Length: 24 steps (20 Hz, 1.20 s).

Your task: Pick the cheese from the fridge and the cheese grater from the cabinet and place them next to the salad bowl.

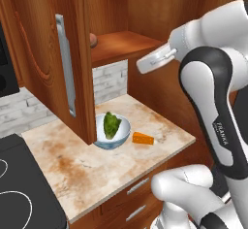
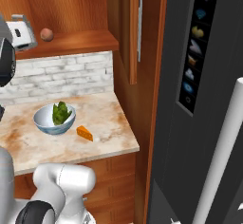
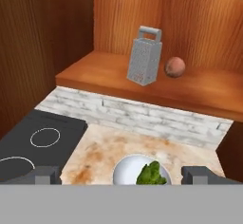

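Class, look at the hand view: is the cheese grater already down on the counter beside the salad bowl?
No, the cheese grater stands upright on the cabinet shelf beside a brown ball.

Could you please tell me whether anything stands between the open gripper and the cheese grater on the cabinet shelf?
Nothing visible does. In the hand view the cheese grater stands upright on the cabinet shelf, straight ahead of the open gripper. The brown round lump sits beside it, off the direct line.

Brown lump (image 3: 174, 67) crowds cheese grater (image 3: 144, 57), apparently just apart; left side open.
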Available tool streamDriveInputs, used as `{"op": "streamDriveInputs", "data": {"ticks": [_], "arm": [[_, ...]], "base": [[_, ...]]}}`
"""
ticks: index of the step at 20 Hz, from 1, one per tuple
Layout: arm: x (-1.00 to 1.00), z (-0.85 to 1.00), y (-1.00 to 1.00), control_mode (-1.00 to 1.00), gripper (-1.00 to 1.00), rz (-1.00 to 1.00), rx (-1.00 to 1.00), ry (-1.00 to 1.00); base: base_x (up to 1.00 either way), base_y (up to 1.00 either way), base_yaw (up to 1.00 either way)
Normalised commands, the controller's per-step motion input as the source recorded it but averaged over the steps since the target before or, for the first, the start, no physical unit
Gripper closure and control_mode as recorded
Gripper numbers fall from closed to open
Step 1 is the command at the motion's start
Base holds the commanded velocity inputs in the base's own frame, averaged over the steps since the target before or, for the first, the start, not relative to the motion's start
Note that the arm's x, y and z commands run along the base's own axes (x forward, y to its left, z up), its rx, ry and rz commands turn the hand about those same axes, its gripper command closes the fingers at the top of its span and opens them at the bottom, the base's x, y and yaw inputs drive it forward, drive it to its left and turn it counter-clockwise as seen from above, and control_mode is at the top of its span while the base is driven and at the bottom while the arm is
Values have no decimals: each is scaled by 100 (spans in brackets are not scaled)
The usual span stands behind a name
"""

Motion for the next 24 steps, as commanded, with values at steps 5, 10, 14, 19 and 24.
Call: {"op": "streamDriveInputs", "data": {"ticks": [5, 10, 14, 19, 24], "arm": [[21, 2, 14, -100, -100, 4, 3, -8], [30, 6, 14, -100, -100, 0, 1, -1], [37, 6, 17, -100, -100, 0, 1, 0], [62, 0, 33, -100, -100, 0, 0, 5], [59, 0, 44, -100, -100, 0, 0, 10]], "base": [[0, 0, 0], [0, 0, 0], [0, 0, 0], [0, 0, 0], [0, 0, 0]]}}
